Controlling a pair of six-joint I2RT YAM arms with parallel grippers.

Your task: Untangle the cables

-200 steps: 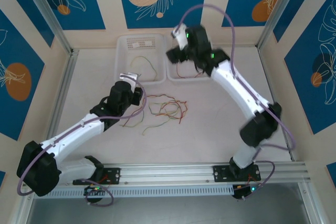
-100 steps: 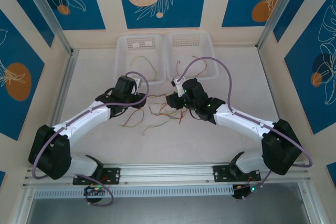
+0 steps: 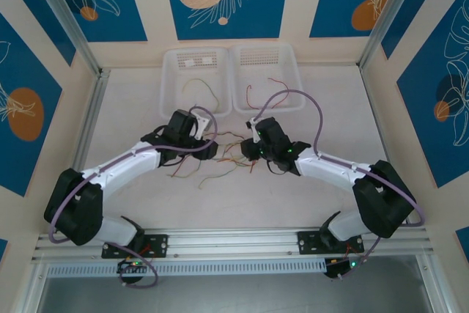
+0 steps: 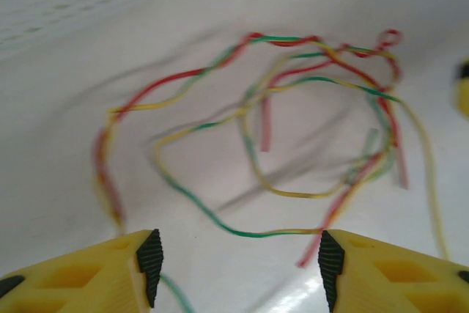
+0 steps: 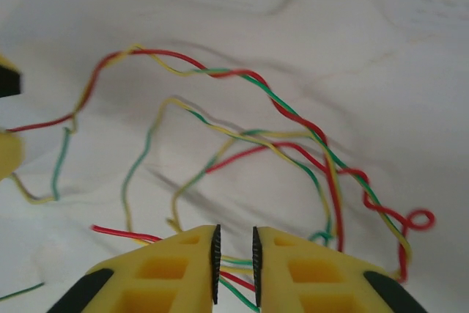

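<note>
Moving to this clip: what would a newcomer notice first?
A loose tangle of red, yellow and green cables lies at the middle of the table. The left gripper hangs over it with fingers wide apart, while the right gripper has its fingers a slit apart with nothing in the gap. White baskets sit at the far edge.

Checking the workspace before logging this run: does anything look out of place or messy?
Yes: the red, yellow and green cables lie twisted together in a heap on the table, between the left claw and right claw, outside the white baskets.
</note>
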